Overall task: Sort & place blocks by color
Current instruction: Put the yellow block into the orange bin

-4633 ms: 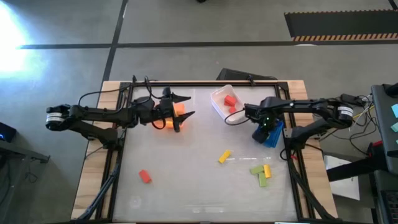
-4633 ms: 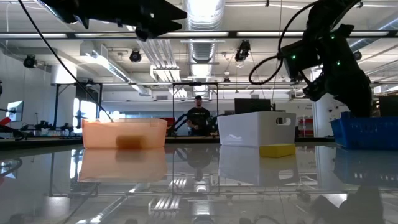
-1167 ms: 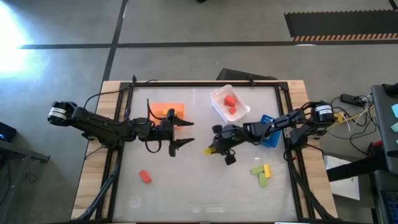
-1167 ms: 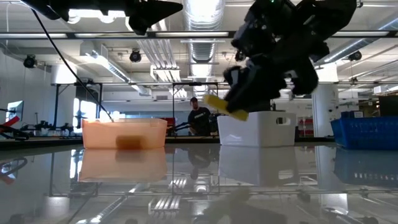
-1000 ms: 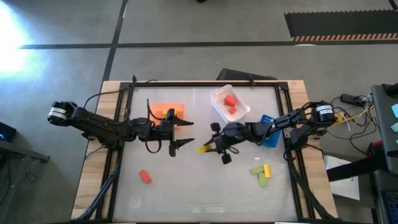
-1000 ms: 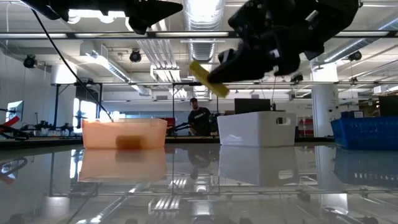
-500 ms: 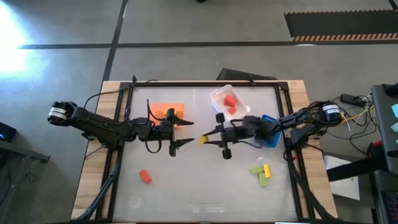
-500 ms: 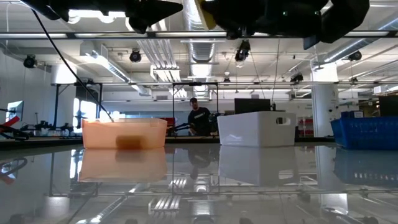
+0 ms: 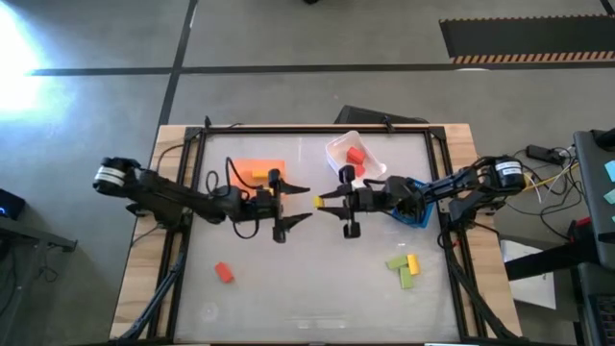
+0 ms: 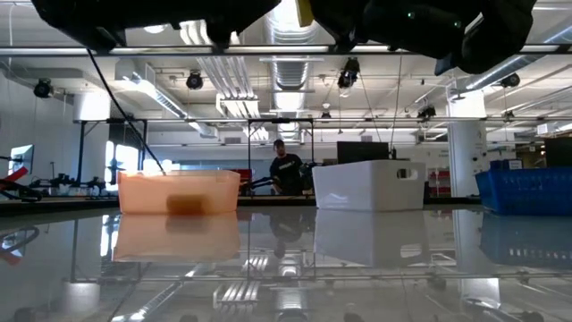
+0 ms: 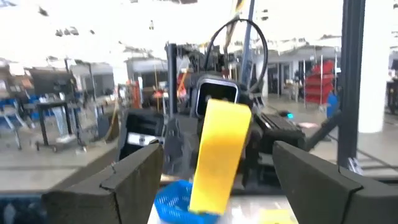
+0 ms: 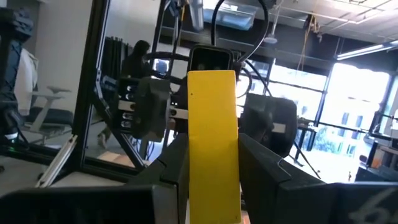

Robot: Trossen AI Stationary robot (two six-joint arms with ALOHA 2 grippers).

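Two arms met nose to nose at the middle of the high view, well above the bench. The right pincer [image 9: 324, 201] was clamped on a yellow block [image 9: 316, 201], holding it out lengthwise toward the left pincer [image 9: 302, 202], whose fingers stood spread apart as if to take it; a handover looked likely, since the orange bin [image 9: 252, 170] sat on the left arm's side. One red block [image 9: 224, 272] lay lower left, green and yellow blocks [image 9: 405, 269] lower right.
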